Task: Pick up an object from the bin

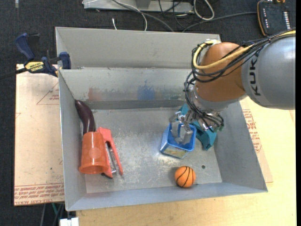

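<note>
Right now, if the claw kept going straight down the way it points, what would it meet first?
The small blue open box, lying right of the middle of the grey bin. The claw points down right over it and may already be within its rim; depth is unclear from this angle.

1. Grey bin [141, 126].
2. Left: orange cup [91, 153] lying down, dark curved piece [86, 117] behind it, pink tool [112, 154] just beside.
3. Right: blue box [170, 147], teal piece [207, 138] beside it, ball [185, 176] in front.

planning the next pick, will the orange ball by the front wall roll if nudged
Probably: the ball is round and lies free on the flat bin floor. Small, so likely light; its curve might slip from a pinch.
</note>
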Available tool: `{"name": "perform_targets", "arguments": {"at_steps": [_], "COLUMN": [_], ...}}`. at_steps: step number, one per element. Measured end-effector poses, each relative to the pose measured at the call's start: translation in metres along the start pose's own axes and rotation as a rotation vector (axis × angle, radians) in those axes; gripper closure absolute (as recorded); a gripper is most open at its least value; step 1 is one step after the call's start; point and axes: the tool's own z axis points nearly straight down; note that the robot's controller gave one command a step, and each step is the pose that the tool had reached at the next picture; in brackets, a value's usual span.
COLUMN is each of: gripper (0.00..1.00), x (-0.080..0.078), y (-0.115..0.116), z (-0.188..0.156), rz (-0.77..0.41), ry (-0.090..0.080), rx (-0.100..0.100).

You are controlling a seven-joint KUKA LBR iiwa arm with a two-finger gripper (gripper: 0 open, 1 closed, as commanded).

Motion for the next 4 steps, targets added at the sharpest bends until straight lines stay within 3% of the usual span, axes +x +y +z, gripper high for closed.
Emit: {"name": "perform_targets", "arguments": {"at_steps": [1, 2, 3, 4], "gripper": [1.00, 1.00, 1.00, 1.00], "x": [-0.036, -0.008, 0.002, 0.022], "y": [0.006, 0.000, -0.017, 0.003], "z": [0.027, 0.012, -0.097, -0.098], "rz": [-0.187, -0.199, -0.218, -0.194], "ry": [-0.050, -0.022, -0.041, -0.022], "rx": [0.008, 0.005, 0.010, 0.003]}}
